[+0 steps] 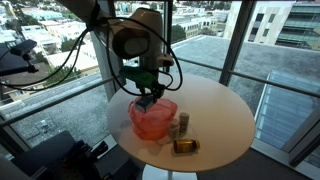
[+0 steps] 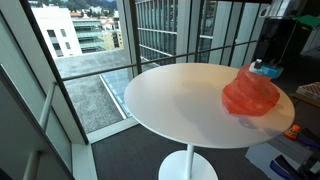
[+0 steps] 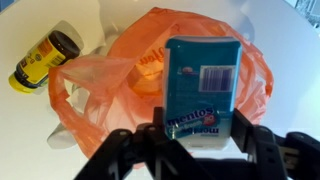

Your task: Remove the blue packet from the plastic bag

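- Blue packet (image 3: 203, 85): in the wrist view it sits right of centre. Its near end is tucked between the fingers of the gripper (image 3: 200, 140), and the rest stands out in front of the plastic bag (image 3: 120, 90).
- Jaws: they look closed on the packet's near end, one finger on each side of its narrow width. I read that as a firm pinch.
- Long axis: it runs sideways from the jaws, across the line of the fingers. The barcode end is farthest from me, and the printed name sits upside down nearest the fingertips.
- Facing: the packet's broad printed face is turned toward the wrist camera, not edge-on.
- Height: in an exterior view the blue packet (image 2: 266, 71) shows at the very top of the orange bag (image 2: 250, 97). Its far end has cleared the bag's mouth.
- Bag: it slumps open on the round white table (image 1: 220, 110), directly below the gripper (image 1: 150, 98).
- Next move, as I judge it: carry the packet sideways, away from the bag, so the loose film doesn't catch the far corners.
- Neighbour: a yellow bottle (image 3: 45, 58) lies beside the bag.
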